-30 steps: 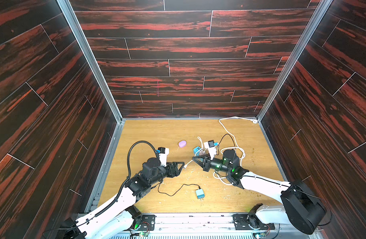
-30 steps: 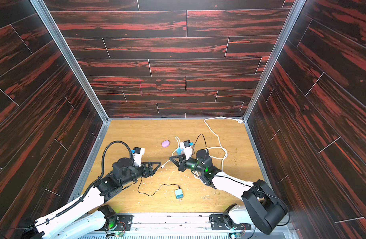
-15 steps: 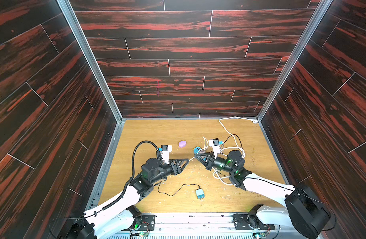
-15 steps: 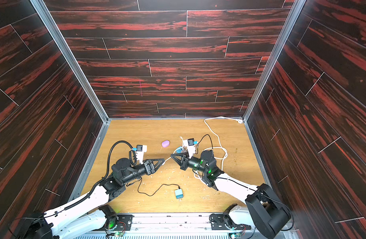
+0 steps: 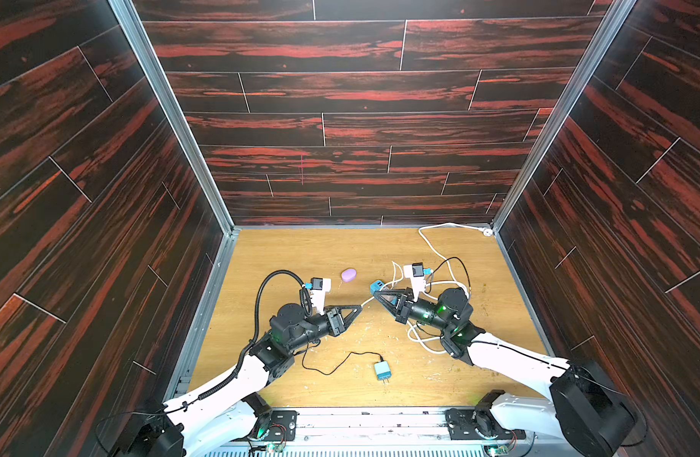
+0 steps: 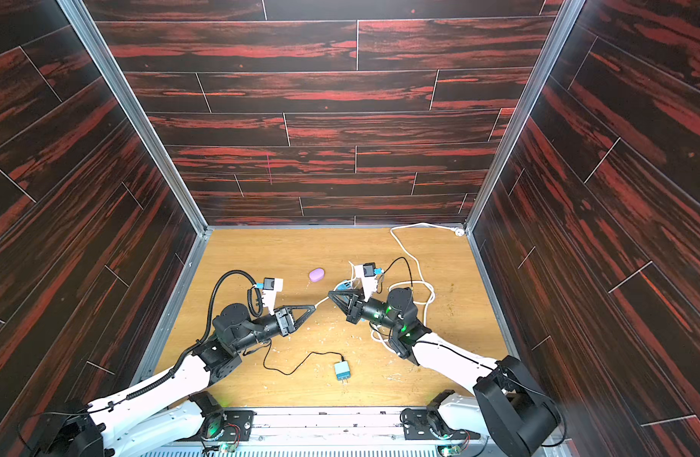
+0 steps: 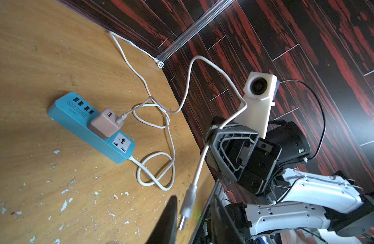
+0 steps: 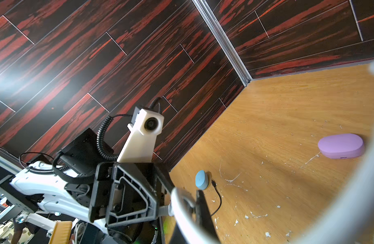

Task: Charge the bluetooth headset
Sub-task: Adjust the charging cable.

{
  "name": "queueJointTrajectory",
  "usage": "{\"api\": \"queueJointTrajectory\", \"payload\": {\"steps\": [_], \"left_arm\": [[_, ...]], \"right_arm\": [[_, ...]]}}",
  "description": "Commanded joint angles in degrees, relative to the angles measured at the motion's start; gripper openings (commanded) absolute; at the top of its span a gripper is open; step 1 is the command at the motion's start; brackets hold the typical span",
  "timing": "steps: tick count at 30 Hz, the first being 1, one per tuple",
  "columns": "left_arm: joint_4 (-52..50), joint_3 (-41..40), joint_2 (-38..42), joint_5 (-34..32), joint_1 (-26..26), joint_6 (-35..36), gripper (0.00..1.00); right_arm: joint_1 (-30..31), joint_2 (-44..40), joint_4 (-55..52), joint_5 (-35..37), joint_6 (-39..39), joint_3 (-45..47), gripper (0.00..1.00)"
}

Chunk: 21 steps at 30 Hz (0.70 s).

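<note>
purple case [image 5: 348,275]: lid shut | power strip [image 7: 70,113]: pink adapter [image 7: 105,125] plugged in

One lilac case [image 5: 348,275], one power strip [image 7: 86,124], one pink charger [image 7: 105,125], one blue charger [image 5: 381,370].

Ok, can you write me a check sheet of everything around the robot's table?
Surface: wooden table, scuffed, white flecks.
Job's things: purple earbud case lying free; pink charger plugged into blue power strip.
Clutter: small blue charger, lying unplugged.
Grippers: right gripper shut on white cable; left gripper open around its plug.
Cables: black cable curls beside the small blue charger; a white cord runs to the back corner.
Surroundings: dark red wood-patterned walls.
</note>
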<state>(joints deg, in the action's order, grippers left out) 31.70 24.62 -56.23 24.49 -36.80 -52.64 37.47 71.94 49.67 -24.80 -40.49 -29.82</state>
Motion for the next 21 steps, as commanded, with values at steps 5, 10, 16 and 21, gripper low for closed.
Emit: {"api": "queueJointTrajectory", "payload": {"steps": [5,10,16,21], "left_arm": [[2.48,-0.19,0.41,1.85,0.23,0.33,0.12],[1.65,0.15,0.94,1.63,0.24,0.92,0.06],[-9.28,3.26,2.21,-0.15,0.24,6.74,0.05],[-22.07,7.52,2.16,-3.03,0.29,14.48,0.05]], "right_arm": [[-0.3,-0.56,1.88,0.23,-0.64,0.64,0.0],[-0.3,-0.24,1.39,-0.58,-0.47,0.74,0.02],[-0.3,-1.9,-7.5,0.23,2.93,1.71,0.31],[-0.38,-5.12,-15.94,1.1,6.21,4.52,0.43]]}}
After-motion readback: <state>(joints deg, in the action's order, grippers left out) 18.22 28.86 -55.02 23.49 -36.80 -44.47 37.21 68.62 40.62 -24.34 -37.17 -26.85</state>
